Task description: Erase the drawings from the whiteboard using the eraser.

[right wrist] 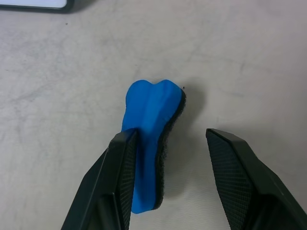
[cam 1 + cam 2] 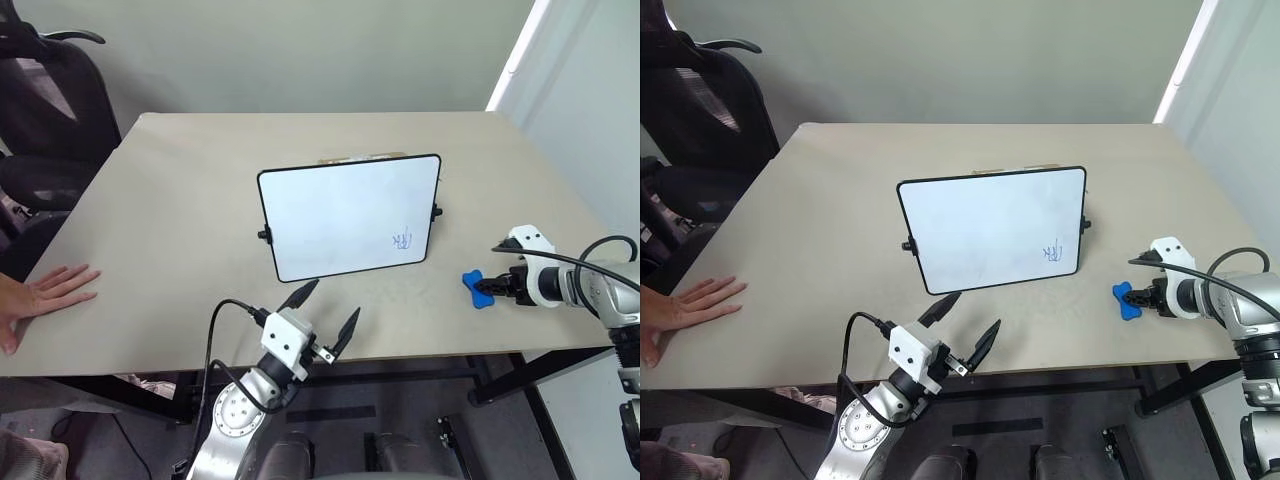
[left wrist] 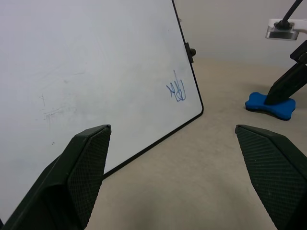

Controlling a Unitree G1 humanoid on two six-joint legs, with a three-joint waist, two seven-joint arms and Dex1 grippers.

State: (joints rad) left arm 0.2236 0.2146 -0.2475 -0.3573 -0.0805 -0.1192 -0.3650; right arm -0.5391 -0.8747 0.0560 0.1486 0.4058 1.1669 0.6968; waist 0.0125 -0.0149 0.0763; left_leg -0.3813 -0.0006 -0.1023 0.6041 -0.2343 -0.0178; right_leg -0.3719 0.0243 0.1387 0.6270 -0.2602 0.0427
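**Eraser between spread jaws, not yet pinched**

Nearest the camera, the left gripper (image 2: 325, 309) hovers at the table's (image 2: 160, 230) front edge with its jaws spread and empty, facing the whiteboard (image 2: 340, 225) at mid-table. Blue drawings (image 2: 402, 239) sit in the board's lower right corner. Near the table's right edge lies the eraser (image 1: 151, 139), bone-shaped, with a dark felt underside. It looks light and slightly soft. The right gripper (image 1: 184, 179) straddles it, jaws apart, one finger touching its flank; the narrow waist seems the best hold.
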